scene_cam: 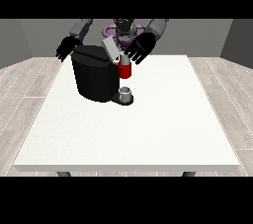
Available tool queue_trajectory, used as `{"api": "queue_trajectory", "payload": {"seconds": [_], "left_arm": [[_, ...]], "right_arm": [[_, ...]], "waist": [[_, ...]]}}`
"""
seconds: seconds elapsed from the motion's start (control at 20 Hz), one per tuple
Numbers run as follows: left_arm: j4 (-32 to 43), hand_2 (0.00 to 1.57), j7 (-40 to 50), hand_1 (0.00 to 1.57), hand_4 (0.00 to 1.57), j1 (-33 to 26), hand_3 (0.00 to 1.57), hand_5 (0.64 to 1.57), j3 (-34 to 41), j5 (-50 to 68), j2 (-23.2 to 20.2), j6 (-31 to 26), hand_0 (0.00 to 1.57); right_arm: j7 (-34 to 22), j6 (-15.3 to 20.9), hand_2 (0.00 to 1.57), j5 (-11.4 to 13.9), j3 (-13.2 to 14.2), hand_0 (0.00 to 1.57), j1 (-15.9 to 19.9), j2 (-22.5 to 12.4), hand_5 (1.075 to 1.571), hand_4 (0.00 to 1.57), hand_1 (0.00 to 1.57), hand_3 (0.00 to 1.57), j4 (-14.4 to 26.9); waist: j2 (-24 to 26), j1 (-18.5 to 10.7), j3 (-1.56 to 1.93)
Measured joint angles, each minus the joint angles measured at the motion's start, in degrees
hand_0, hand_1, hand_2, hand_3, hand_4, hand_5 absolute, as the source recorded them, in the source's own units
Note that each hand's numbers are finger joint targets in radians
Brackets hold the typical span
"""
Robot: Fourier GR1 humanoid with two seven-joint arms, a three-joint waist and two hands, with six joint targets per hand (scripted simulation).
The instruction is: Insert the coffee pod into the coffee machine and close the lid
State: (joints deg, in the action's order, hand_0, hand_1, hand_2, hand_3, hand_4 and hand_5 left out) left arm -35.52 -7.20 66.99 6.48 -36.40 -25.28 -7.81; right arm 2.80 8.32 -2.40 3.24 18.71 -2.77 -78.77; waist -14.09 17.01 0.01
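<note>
A black coffee machine (94,77) stands on the white table (148,129), left of centre at the back. Its grey lid (111,48) is tilted up and open. A red pod holder (125,71) juts from the machine's right front, with a small grey pod (125,59) sitting on top of it. A grey cup (126,93) rests on the machine's base below. The hand at the view's right (141,48) hovers just above and behind the pod, fingers spread and straight, holding nothing. The hand at the view's left (66,48) hangs behind the machine's left corner, fingers relaxed.
The robot's torso (123,29) stands behind the table's far edge. The table's front and right parts hold nothing but bare white surface; a wooden floor surrounds it.
</note>
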Motion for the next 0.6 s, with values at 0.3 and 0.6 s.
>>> {"api": "queue_trajectory", "payload": {"seconds": [0.3,0.6], "left_arm": [[0.27,1.25,-0.21,1.18,0.49,0.31,1.19,1.571,-0.08,-0.44,0.42,-0.27,1.18],[0.44,1.27,0.51,1.23,0.48,0.46,1.18,1.571,-0.09,-1.05,0.84,-0.06,1.23]], "right_arm": [[0.48,0.71,0.00,0.38,0.01,0.00,0.27,0.28,1.571,0.46,0.00,0.00,0.10],[1.13,0.43,0.00,-0.05,0.47,0.00,0.07,0.10,1.571,0.44,0.00,0.00,0.52]], "waist": [[-0.51,-0.59,0.01],[-0.81,-0.47,0.03]]}}
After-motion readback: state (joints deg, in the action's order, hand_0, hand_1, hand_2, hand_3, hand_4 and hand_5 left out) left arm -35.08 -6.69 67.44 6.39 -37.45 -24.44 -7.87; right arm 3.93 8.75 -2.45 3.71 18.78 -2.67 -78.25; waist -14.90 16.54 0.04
